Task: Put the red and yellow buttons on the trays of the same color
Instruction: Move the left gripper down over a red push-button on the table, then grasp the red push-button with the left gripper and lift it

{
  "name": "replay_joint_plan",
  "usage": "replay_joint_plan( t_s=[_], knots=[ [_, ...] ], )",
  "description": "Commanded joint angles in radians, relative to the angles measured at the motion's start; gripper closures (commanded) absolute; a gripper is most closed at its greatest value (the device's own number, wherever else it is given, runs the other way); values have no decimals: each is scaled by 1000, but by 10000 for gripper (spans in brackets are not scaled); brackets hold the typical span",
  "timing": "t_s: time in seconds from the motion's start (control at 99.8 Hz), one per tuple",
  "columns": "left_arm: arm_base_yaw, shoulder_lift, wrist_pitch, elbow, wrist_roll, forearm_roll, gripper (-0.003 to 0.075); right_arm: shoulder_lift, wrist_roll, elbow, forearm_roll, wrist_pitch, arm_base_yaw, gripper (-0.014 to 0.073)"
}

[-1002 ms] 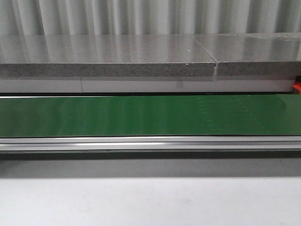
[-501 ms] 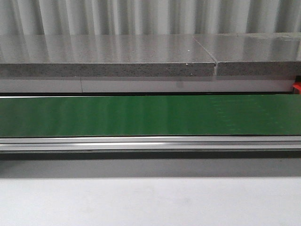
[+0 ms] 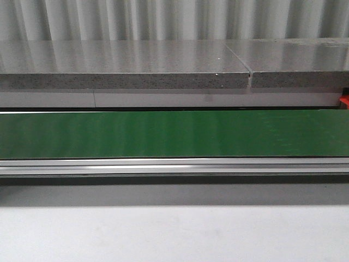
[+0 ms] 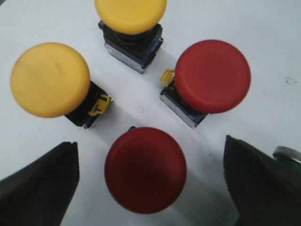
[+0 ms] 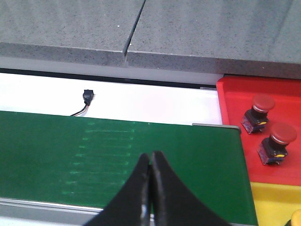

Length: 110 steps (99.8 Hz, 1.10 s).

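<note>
In the left wrist view, two red buttons (image 4: 146, 169) (image 4: 212, 76) and two yellow buttons (image 4: 50, 79) (image 4: 130, 15) stand upright on a white surface. My left gripper (image 4: 149, 147) is open and hangs above them, with the nearer red button between its dark fingers (image 4: 40, 183), untouched. The right wrist view shows my right gripper (image 5: 150, 157) shut and empty over the green belt (image 5: 94, 150). Past the belt's end, a red tray (image 5: 235, 101) holds two red buttons (image 5: 256, 113) (image 5: 276, 143). A yellow tray (image 5: 273, 202) adjoins it, with a yellow button's edge (image 5: 296, 216) showing. Neither gripper appears in the front view.
The green conveyor belt (image 3: 174, 134) crosses the front view, with a metal rail (image 3: 174, 165) in front and a grey stone ledge (image 3: 125, 68) behind. A sliver of the red tray (image 3: 344, 101) shows at the right. A small black connector (image 5: 87, 95) lies beyond the belt.
</note>
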Motion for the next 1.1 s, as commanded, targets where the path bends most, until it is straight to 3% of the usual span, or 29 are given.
replay_joint_plan(
  t_s=[0.0, 0.11, 0.21, 0.471, 0.611, 0.892, 1.093],
  knots=[
    [4, -34, -38, -33, -7, 10, 123, -3, -7, -23, 14, -59, -1, 675],
    [4, -32, -43, -35, -7, 18, 127, -3, -7, -23, 14, -59, -1, 675],
    [4, -32, -43, -37, -7, 19, 181, -3, -7, -23, 14, -59, -1, 675],
    [4, -32, -13, -37, -7, 20, 562, -3, -7, -23, 14, -59, -1, 675],
    [4, -59, 2, -37, 29, 18, 699, -3, -7, -23, 14, -59, -1, 675],
    [0, -223, 22, -37, 80, 4, 731, -3, -7, -23, 14, -59, -1, 675],
    [-1, -359, 47, -37, 271, -226, 731, -3, -7, -23, 14, -59, -1, 675]
  ],
)
